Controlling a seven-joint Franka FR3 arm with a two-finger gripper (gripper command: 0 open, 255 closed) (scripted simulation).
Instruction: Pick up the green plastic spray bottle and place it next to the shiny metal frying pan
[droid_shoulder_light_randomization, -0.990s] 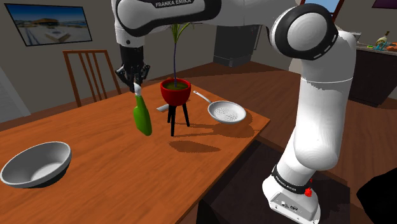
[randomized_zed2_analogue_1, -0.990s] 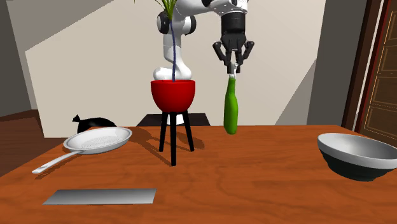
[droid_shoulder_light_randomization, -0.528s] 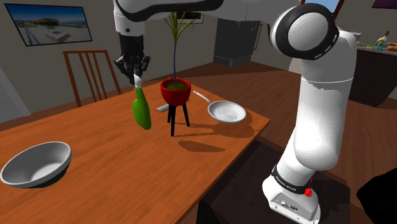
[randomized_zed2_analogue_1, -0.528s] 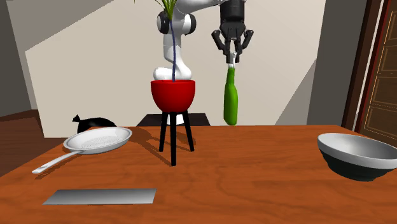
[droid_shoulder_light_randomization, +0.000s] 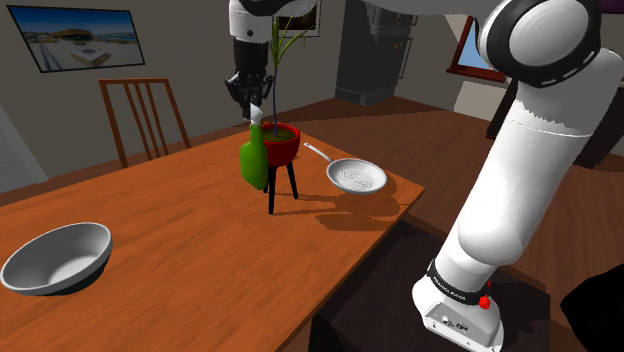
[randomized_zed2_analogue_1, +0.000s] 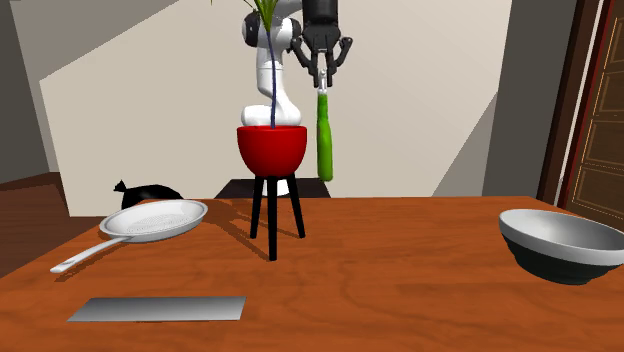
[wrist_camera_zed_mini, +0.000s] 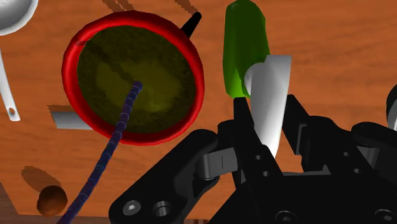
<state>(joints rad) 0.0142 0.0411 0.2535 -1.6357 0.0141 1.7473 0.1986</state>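
Gripper (droid_shoulder_light_randomization: 252, 98) clamped on white nozzle of green spray bottle (droid_shoulder_light_randomization: 253, 162), which hangs straight below it, clear of tabletop (droid_shoulder_light_randomization: 150, 230), just beside red plant pot (droid_shoulder_light_randomization: 286, 141). Pick looks done; left: carry past pot to frying pan (droid_shoulder_light_randomization: 358, 178), lower & release beside it

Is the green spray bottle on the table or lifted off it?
Lifted: the green spray bottle hangs upright from the jaws shut on its white top, base clear of the table.

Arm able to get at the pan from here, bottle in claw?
Probably yes, but the red pot stands between the claw, shut on the bottle, and the pan; it must go around.
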